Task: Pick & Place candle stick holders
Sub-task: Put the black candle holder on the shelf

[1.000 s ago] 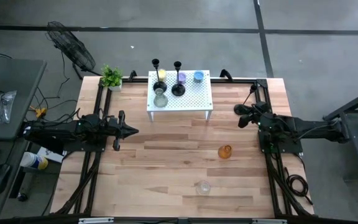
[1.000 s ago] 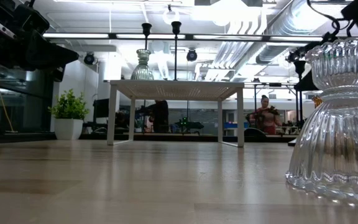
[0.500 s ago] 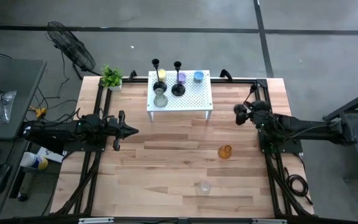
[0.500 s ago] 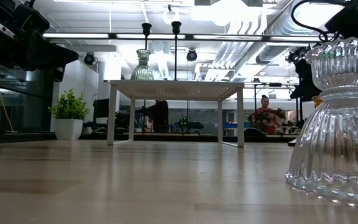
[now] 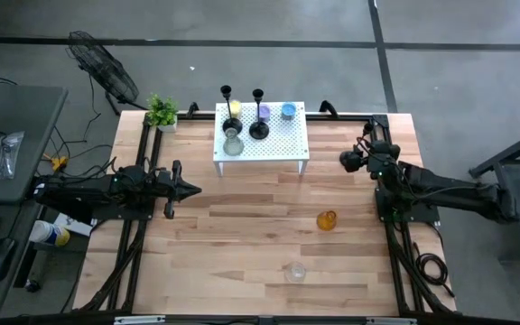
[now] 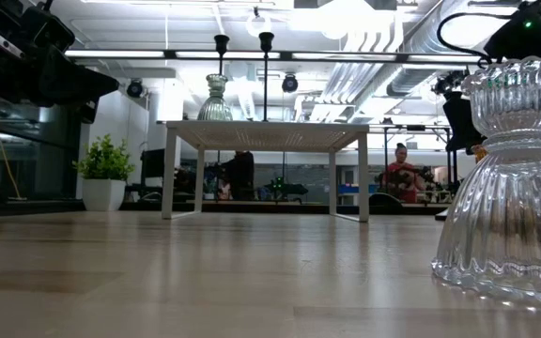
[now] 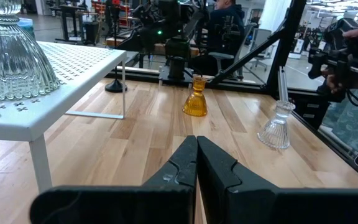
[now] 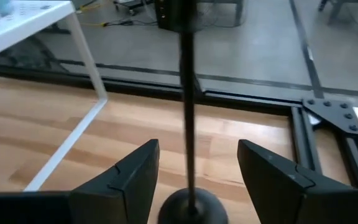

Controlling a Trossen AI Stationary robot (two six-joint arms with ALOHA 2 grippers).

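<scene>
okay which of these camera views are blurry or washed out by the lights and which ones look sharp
Low view: the clear glass holder looms huge and soft at the right edge, and ceiling lights glare white above the white stand. Right wrist view: the black candlestick between the fingers looks blurred. Left wrist view: fairly sharp on the amber holder. High view: evenly lit, no glare.

wooden table – white perforated stand, potted plant, amber cup, clear cup
</scene>
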